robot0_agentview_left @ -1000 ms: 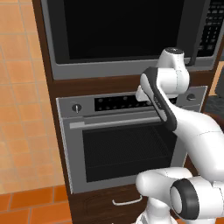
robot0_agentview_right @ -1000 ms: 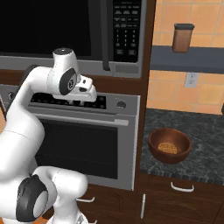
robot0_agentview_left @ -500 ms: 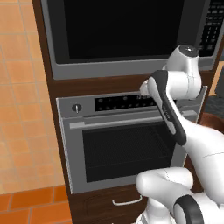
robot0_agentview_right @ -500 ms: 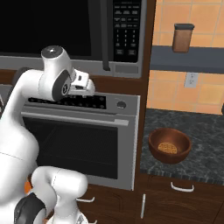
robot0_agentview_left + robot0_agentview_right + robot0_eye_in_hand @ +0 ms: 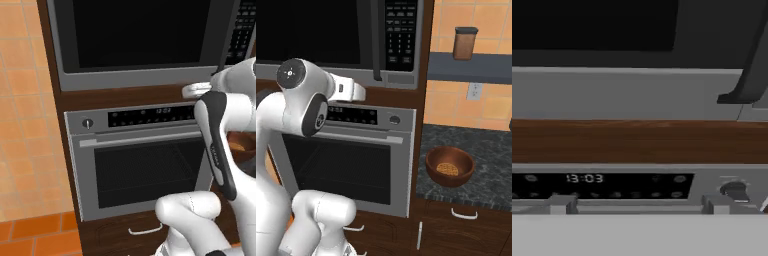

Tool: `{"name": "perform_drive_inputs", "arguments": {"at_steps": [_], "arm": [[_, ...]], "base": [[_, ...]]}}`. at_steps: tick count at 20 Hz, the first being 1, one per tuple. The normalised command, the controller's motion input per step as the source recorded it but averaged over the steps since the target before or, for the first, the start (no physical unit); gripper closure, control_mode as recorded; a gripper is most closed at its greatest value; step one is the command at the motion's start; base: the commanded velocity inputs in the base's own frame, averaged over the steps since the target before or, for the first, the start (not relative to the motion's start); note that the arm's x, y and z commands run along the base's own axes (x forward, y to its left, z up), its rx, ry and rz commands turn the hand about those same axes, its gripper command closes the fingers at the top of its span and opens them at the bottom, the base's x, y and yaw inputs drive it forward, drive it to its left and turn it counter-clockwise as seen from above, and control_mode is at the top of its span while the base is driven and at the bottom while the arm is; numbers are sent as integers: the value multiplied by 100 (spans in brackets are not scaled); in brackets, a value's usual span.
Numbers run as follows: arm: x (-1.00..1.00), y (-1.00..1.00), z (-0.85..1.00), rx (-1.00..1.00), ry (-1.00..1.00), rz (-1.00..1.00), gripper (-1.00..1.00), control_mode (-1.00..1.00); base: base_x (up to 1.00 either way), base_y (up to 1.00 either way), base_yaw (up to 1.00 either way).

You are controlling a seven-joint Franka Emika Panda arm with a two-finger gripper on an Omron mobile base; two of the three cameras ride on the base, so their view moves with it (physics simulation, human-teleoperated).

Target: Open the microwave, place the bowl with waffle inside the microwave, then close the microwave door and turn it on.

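Observation:
The microwave (image 5: pixel 331 35) sits built in above the oven, its dark glass microwave door (image 5: pixel 130 30) shut. The door's black curved handle (image 5: pixel 376 45) runs beside the keypad (image 5: pixel 401 30) and also shows at the upper right of the hand view (image 5: pixel 752 65). My gripper (image 5: pixel 363 93) (image 5: pixel 187 90) hovers before the wooden strip under the microwave, below and left of the handle; its two fingers show wide apart at the bottom of the hand view. The brown bowl (image 5: pixel 450 166) with the waffle (image 5: pixel 446 168) rests on the dark counter (image 5: pixel 491 165), far right of the gripper.
A steel oven (image 5: pixel 145 170) with a clock panel (image 5: pixel 587 179), a knob (image 5: pixel 395 120) and a bar handle (image 5: pixel 145 139) sits under the microwave. A brown jar (image 5: pixel 464 43) stands on a shelf above the counter. Cabinet drawers (image 5: pixel 463 215) lie below the counter.
The arm's elbow has swung outward, away from the oven's middle. The hand has risen from before the oven's clock panel to the strip between microwave and oven, and tilted from pointing down to pointing forward.

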Motion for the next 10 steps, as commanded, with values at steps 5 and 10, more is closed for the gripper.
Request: {"name": "perform_drive_inputs", "arguments": {"at_steps": [5,10], "arm": [[-9,-53,96,1,-12,-5,-100,-100],[57,-54,27,17,7,-1,-100,-100]], "base": [[0,0,0],[0,0,0]]}}
